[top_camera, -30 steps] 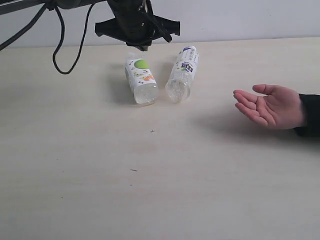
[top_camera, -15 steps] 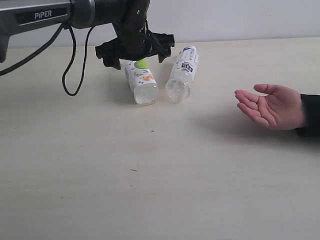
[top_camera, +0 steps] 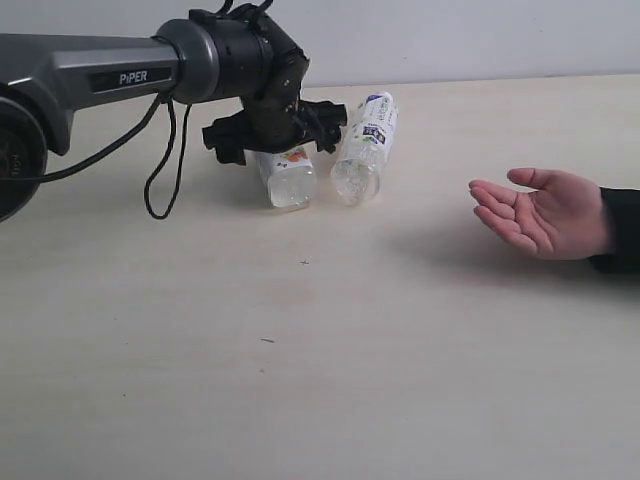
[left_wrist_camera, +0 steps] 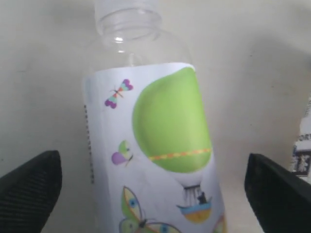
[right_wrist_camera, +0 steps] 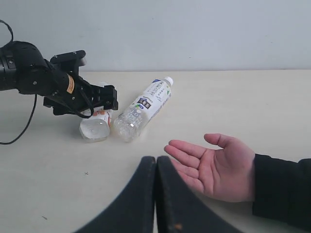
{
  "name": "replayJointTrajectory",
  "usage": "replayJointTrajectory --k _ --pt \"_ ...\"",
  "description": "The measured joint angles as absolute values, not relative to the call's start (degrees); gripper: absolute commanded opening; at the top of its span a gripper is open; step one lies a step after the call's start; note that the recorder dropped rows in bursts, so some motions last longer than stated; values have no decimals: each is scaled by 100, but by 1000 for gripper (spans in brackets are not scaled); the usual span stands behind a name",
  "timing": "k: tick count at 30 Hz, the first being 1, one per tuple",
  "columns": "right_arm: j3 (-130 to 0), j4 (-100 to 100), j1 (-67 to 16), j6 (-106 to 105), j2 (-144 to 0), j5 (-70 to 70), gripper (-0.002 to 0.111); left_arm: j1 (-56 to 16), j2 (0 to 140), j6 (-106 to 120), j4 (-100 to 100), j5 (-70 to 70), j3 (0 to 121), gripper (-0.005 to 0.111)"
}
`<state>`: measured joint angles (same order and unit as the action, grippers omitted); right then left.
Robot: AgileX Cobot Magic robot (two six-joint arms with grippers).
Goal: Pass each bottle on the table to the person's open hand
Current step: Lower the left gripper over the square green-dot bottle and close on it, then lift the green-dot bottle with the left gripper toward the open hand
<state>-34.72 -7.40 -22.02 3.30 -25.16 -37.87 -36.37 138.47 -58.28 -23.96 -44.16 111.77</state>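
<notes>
A green-and-white bottle [top_camera: 290, 180] lies on its side on the table [top_camera: 300, 350], its base toward the front. My left gripper [top_camera: 277, 135] is low over its upper half, open wide, with one finger [left_wrist_camera: 29, 189] on each side of the label [left_wrist_camera: 160, 145] and a gap between pads and bottle. A white-and-blue bottle [top_camera: 365, 145] lies just right of it. The person's open hand [top_camera: 545, 212] rests palm up at the right. My right gripper [right_wrist_camera: 156, 162] is shut and empty, held well back from the hand [right_wrist_camera: 218, 165]; it is outside the exterior view.
A black cable [top_camera: 165, 150] loops down from the left arm onto the table. The white-and-blue bottle [left_wrist_camera: 305, 145] lies close beside the left gripper's outer finger [left_wrist_camera: 277, 194]. A dark sleeve [top_camera: 622, 230] covers the person's wrist.
The left arm has come down and forward from the back edge, so its wide jaws now straddle the green-and-white bottle. Bottles, hand and right gripper have stayed put.
</notes>
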Motion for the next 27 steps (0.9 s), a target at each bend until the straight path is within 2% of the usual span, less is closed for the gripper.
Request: replayJointTrajectory --k 4,7,11,16,27 --pt "-3472 -740 -2202 330 -2516 -3787 0 -3553 13899 -5852 -2418 -4416 11177 96" --pt "-3472 -740 -2202 330 -2516 -3787 0 -3520 13899 -5852 -2441 -4436 11177 86" --pt "-3472 -740 -2202 330 -2516 -3787 0 -3508 13899 -5852 -2441 -4524 11177 54" --pt "-3472 -740 -2202 330 -2516 -3787 0 -3508 13899 -5650 -2441 -4660 11177 3" --pt "-3472 -740 -2202 330 -2516 -3787 0 -3489 13310 -5001 -2428 -5113 11177 0"
